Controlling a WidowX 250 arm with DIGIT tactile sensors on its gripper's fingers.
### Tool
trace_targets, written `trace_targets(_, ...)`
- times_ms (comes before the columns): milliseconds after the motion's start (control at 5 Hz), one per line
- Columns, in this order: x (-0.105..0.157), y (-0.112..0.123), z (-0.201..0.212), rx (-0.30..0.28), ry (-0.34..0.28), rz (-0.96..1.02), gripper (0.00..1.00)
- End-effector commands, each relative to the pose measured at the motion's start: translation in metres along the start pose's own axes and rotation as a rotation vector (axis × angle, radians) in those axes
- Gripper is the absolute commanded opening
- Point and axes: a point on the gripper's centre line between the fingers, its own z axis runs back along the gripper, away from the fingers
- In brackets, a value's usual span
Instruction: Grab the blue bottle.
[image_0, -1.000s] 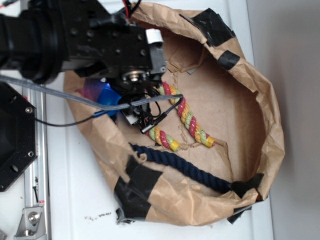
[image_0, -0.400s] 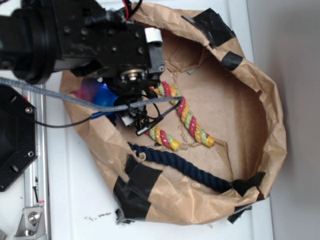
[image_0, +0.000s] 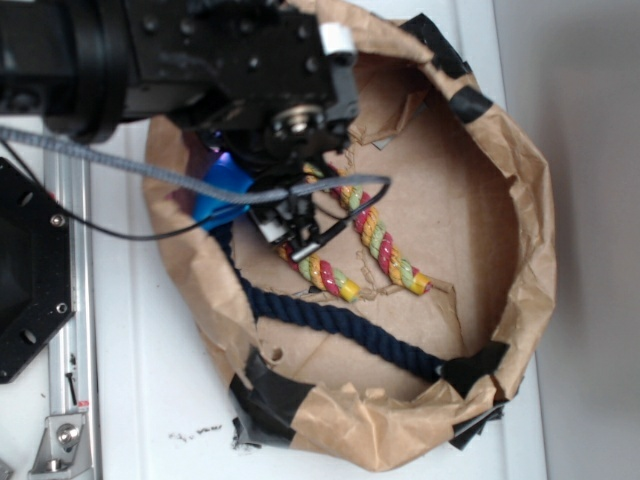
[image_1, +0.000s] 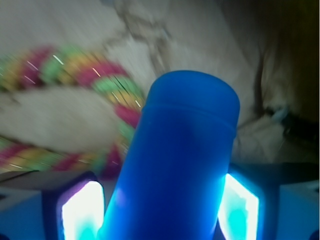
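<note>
Now my end effector (image_1: 160, 200) is squeezed on the blue bottle (image_1: 175, 160), which sits right between my fingers (image_1: 82, 207), held tight so it won't slip out.

Paper bag (image_0: 520, 200), 2 ropes (image_0: 385, 245)

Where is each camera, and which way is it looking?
Exterior: sits high above, looking down into the brown paper bag; the robot's black arm covers the top left.
Wrist: rides on the pincer, looking forward along the blue bottle; its two glowing fingers show either side.
Both show the blue bottle and the colorful rope.
</note>
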Motion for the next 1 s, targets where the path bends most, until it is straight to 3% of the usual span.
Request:
trace_targets(0,0.021,-0.027,0.06,-0.049,-0.22,-0.228,0.0)
trace_targets(200,0.019,-0.033,0.063,-0.077,-0.205,-0.408,0.0)
trace_targets(400,0.021,-0.043,0.065,-0.036,-0.23,-0.591,0.0)
trace_targets(800,0.028,-0.038,0.073,-0.081,-0.244,-0.462,0.0)
